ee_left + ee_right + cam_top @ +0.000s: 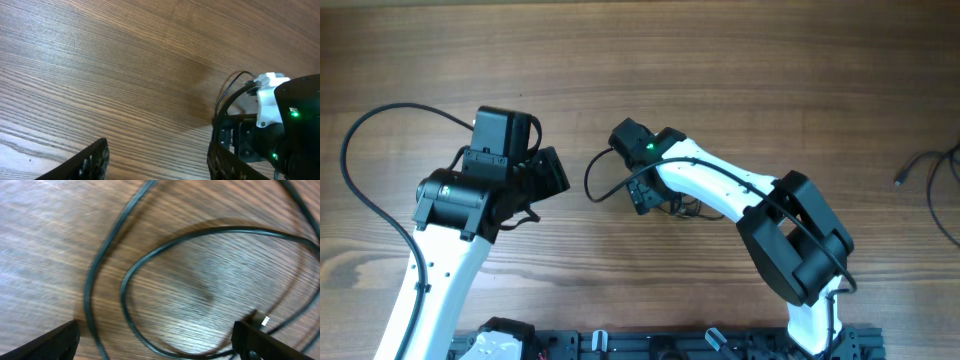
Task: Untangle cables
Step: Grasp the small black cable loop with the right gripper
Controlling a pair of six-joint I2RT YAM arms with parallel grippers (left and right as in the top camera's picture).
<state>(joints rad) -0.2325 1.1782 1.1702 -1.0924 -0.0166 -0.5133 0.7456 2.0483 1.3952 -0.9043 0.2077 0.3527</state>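
Note:
Thin black cables (125, 295) lie in loose overlapping loops on the wooden table, filling the right wrist view, with a small plug end (262, 321) at the lower right. My right gripper (157, 345) hovers just above them, open wide, and one loop passes between its fingertips. From overhead only a small tangle of these cables (688, 210) shows under the right gripper (645, 195). My left gripper (552, 172) sits a short way to the left. In its own view the left gripper (157, 162) is open over bare wood.
Another thin black cable (932, 175) with a plug lies at the table's far right edge. The right arm's wrist (280, 125) with a green light fills the right of the left wrist view. A rack (660, 345) runs along the front edge.

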